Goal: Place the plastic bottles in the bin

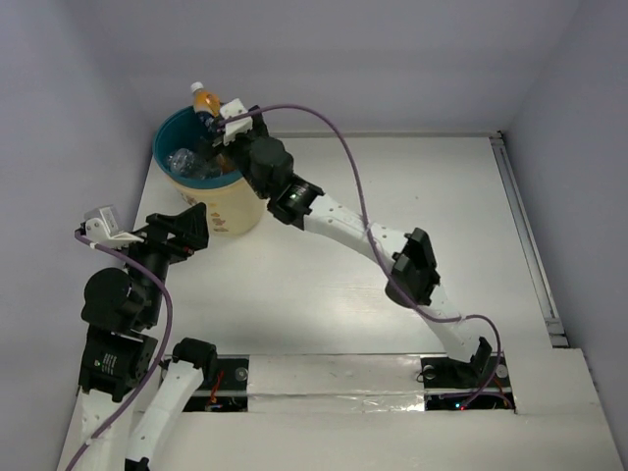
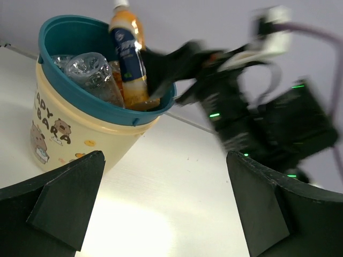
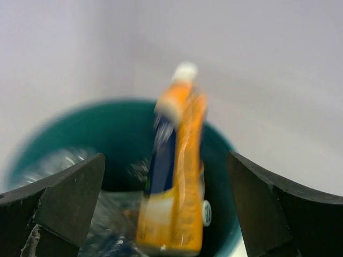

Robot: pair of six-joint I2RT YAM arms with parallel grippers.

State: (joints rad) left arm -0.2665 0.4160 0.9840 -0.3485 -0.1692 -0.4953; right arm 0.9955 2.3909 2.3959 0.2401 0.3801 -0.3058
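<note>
Bin [image 1: 224, 211] is seen at the far left of the worktop [image 1: 422, 216], close to the back wall. Teal rim and inside, cream outer wall with small printed animal marks.

An orange bottle [image 1: 204, 101] with a white cap and dark blue label is seen upright at the far side of the bin, its neck and shoulder above the rim. Whether its base is settled on the contents cannot be told, as the right wrist view is blurred. Crumpled clear bottles [image 2: 92, 72] are seen lying inside, at the left and near side.

Right tool [image 1: 222, 135] is held over the right part of the bin's rim, just near of the orange bottle. In the right wrist view the fingers are spread wide; the bottle appears in the gap between them, and neither finger is seen touching it.

Left tool [image 1: 186, 228] is held high, just beside the bin's near left wall. Its jaws are apart and nothing is held between them.
</note>
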